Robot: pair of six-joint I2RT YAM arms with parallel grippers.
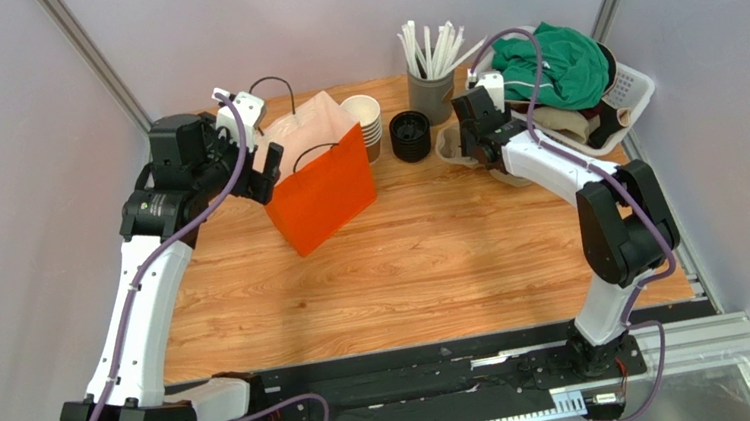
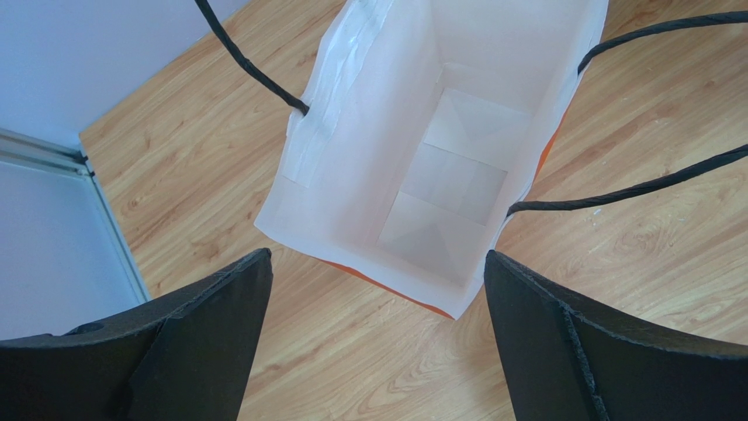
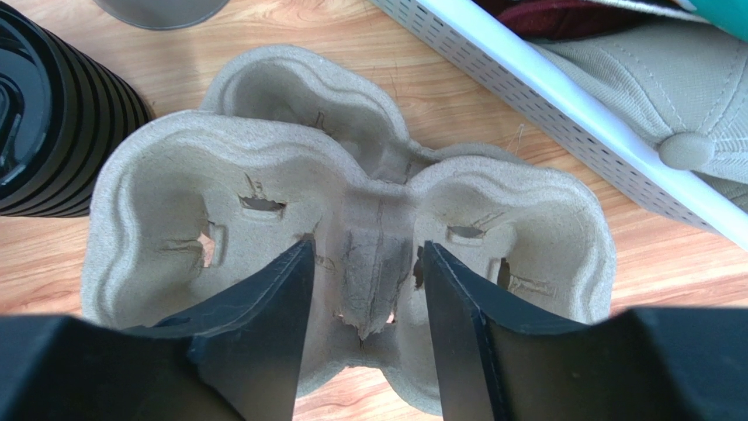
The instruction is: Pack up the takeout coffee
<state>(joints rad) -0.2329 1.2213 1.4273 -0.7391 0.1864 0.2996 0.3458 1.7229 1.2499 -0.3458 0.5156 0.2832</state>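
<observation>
Takeout coffee: no lidded cup visible, so you cannot place it | right gripper [image 3: 364, 263], upper right: parted, straddling centre ridge of pulp cup carrier [image 3: 158, 193], nothing pinched | left gripper [image 2: 377, 259], upper left: wide open, empty, over orange bag [image 2: 351, 132] mouth

The light is bright, soft and even, and shadows on the wooden table [image 1: 446, 256] are weak. In the left wrist view the white inside of the orange bag [image 2: 456, 175] is nearly overexposed. The black fingers [image 2: 176, 351] look dark with little detail. Small glare lies on the stack of black lids [image 3: 17, 105].
</observation>
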